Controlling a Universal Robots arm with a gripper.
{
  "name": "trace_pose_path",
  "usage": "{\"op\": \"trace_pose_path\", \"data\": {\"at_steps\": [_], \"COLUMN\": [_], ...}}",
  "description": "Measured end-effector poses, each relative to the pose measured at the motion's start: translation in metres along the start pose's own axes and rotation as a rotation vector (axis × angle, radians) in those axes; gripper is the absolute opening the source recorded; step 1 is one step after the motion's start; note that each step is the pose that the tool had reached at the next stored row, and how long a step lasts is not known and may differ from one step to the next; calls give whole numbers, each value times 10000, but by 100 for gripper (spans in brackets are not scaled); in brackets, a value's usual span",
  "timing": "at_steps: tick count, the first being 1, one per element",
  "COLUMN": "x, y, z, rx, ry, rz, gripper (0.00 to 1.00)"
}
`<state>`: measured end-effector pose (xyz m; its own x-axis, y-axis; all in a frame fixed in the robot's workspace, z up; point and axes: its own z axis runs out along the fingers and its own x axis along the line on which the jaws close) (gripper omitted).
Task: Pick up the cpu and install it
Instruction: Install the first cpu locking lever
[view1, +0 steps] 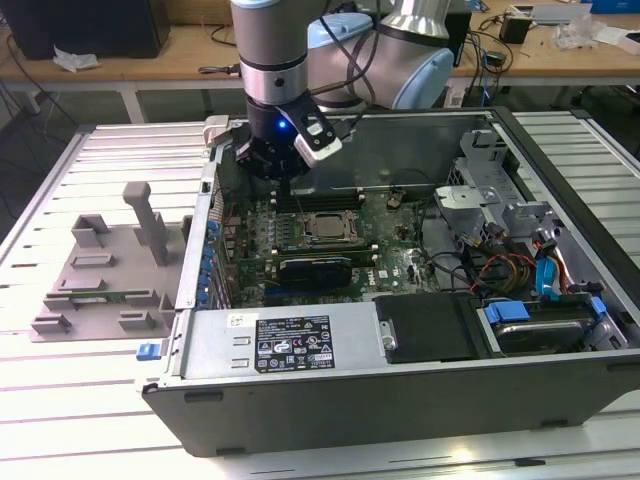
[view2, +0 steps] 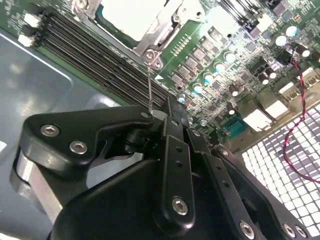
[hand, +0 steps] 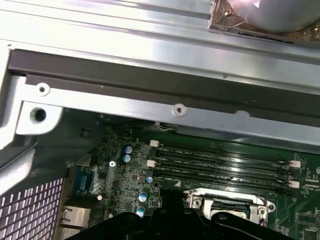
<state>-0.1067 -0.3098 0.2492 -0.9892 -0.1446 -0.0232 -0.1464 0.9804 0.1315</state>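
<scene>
Nearest us, the computer case wall and power supply hem in the motherboard, which is open from above. The cpu lies seated there, just nearer us than the claw and toward the exterior view's right. The claw hangs near the case's far wall; it is closed.

Open computer case stands beside grey fixture tray — on slatted table.
</scene>
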Motion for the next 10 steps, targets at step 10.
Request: {"op": "trace_pose_path", "data": {"at_steps": [10], "x": [-169], "y": [-39], "z": [10], "rx": [-7], "ry": [-43], "rz": [308], "gripper": [11]}}
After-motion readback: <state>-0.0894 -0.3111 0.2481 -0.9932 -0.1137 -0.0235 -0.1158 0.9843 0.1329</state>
